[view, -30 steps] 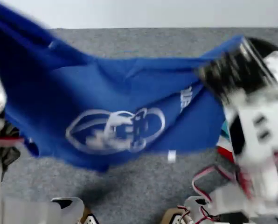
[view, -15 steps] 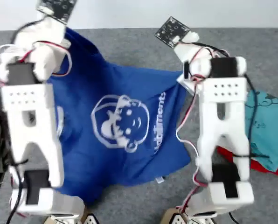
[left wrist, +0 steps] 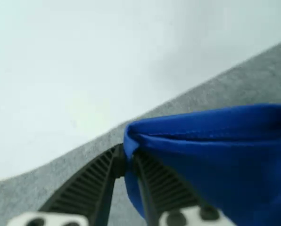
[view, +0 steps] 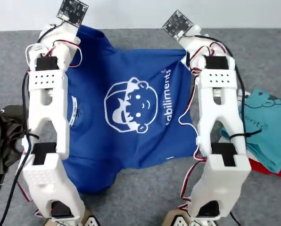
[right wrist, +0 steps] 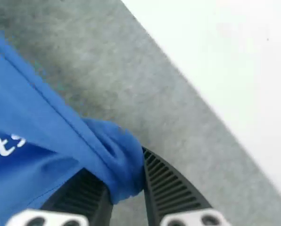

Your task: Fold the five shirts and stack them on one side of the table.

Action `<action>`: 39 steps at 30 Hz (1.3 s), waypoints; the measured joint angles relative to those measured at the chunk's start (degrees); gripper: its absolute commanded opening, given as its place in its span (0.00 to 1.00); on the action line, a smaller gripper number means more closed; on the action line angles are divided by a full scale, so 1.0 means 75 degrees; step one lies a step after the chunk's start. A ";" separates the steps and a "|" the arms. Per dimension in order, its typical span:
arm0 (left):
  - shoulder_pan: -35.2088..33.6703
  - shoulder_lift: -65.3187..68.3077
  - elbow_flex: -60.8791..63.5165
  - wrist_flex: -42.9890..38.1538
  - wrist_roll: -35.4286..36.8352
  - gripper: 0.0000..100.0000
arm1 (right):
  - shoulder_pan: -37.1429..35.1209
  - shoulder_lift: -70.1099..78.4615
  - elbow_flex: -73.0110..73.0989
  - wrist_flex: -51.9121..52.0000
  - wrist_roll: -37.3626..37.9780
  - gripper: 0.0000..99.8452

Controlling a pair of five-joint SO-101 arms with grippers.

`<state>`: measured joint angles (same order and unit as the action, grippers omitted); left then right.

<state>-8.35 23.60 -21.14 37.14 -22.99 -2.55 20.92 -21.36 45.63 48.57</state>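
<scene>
**Blue shirt held up by its far corners**

High view: the blue shirt [view: 131, 117] is print-up, its far edge held up off the grey table [view: 145, 200]. The left arm [view: 48, 108] and the right arm [view: 218, 108] reach to its far corners, probably to pull it smooth for folding. The arms cover its sides. A teal shirt [view: 265, 127] lies on a red one [view: 275, 169], both cut off at the right edge. A dark garment [view: 1, 141] lies at the left edge.

Left wrist view: the left gripper [left wrist: 126, 165] is pinched narrow on a blue fold.

Right wrist view: the right gripper [right wrist: 124, 188] clamps a bunched blue edge. I cannot tell which part of the shirt it is.
</scene>
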 measured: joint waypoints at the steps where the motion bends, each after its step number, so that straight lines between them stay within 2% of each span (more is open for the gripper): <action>1: -0.0035 0.0094 0.0000 -0.0199 0.0000 0.00 | 0.0012 0.0094 0.0000 -0.0246 0.0082 0.01; 8: -0.0281 0.0270 0.0000 -0.0574 0.0000 0.00 | 0.0012 0.0879 0.0000 -0.0961 0.1137 0.01; 12: -0.0422 0.0270 -0.0070 -0.0574 0.0000 0.00 | 0.0000 0.0973 0.0000 -0.1184 0.1289 0.01; 16: -0.0469 0.0270 -0.0821 -0.0211 0.0000 0.00 | -0.0023 0.0973 0.0000 -0.1500 0.1313 0.01; 20: -0.0445 0.0270 -0.1711 0.1078 -0.0176 0.00 | -0.0023 0.0973 0.0000 -0.1723 0.1325 0.01; 27: -0.0258 0.0270 -0.2379 0.3821 -0.2040 0.00 | -0.0023 0.0973 0.0000 -0.1747 0.1325 0.01; 34: -0.0281 0.0270 -0.3118 0.4911 -0.2590 0.00 | -0.0023 0.0973 0.0000 -0.1747 0.1348 0.01; 37: -0.0258 0.0270 -0.3774 0.5720 -0.2684 0.00 | -0.0023 0.0949 0.0000 -0.1395 0.1547 0.01; 39: -0.0164 0.0270 -0.4138 0.6494 -0.3188 0.00 | -0.0023 0.0844 0.0000 -0.0844 0.1700 0.01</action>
<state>-9.58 25.63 -52.18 85.85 -46.90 -2.73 27.25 -21.36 39.30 61.32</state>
